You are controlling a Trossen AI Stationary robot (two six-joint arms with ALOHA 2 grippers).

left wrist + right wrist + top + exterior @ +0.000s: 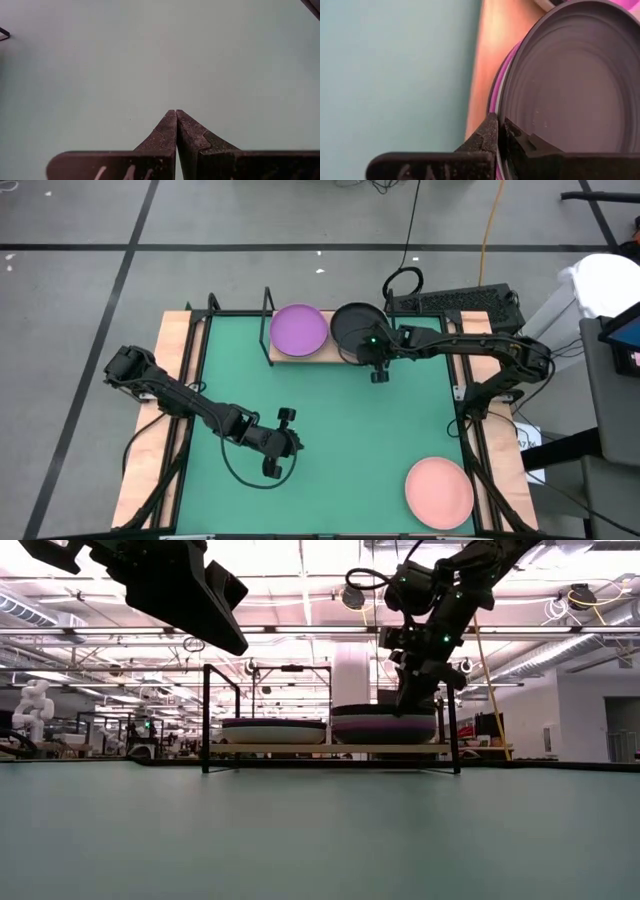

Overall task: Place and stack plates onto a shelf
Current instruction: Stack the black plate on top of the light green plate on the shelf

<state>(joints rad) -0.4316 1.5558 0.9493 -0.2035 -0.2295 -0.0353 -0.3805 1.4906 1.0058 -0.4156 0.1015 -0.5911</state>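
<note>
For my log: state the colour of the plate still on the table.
Salmon pink plate, alone on the green table; clearest in the high view.

High view looks straight down on the green-topped table (330, 410); low view looks level across it; both share the light-wood, black-wire-framed shelf (330, 748); wrist views sit close
</note>
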